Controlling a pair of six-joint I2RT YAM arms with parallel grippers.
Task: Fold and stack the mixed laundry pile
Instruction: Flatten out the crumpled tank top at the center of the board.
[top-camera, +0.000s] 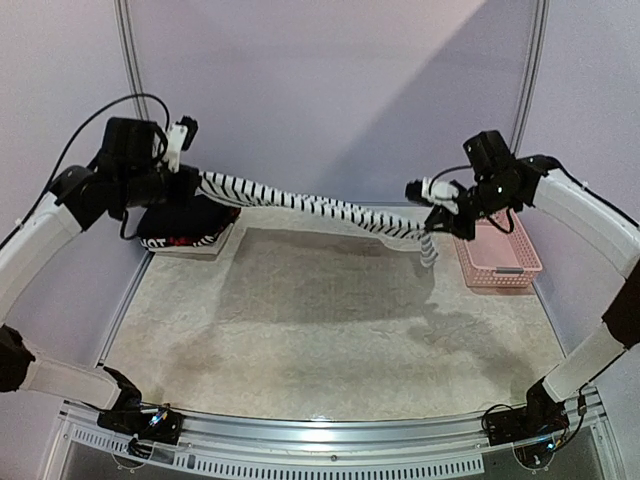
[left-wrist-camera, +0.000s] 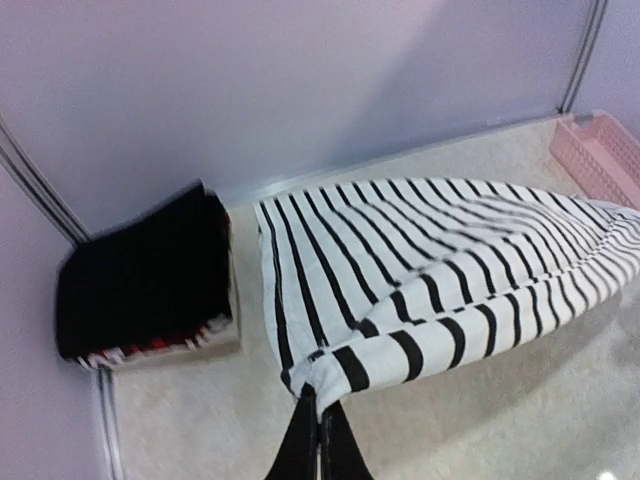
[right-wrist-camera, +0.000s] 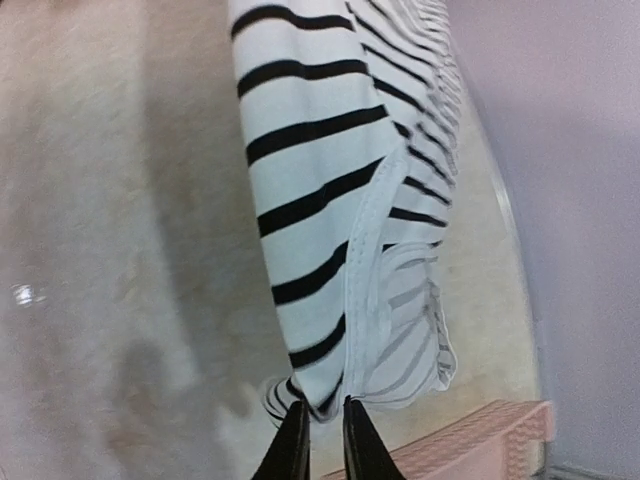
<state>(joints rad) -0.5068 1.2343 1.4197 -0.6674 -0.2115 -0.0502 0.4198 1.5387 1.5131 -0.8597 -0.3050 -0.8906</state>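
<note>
The striped tank top (top-camera: 310, 205) hangs stretched across the upper centre of the top view. Left gripper (left-wrist-camera: 318, 400) clenched on its corner. Right gripper (right-wrist-camera: 320, 412) at opposite hem; grip cannot be determined.

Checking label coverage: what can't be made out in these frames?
- Folded dark cloth stack: blurred in left wrist view, left arm overlaps it from above; piece count unclear.
- Right hand on black-and-white striped cloth tank top: bunched hem hides whether it grips; top view too small.
- Pink perforated plastic basket: cut by edges in wrist views; right arm covers its rear from above.
</note>
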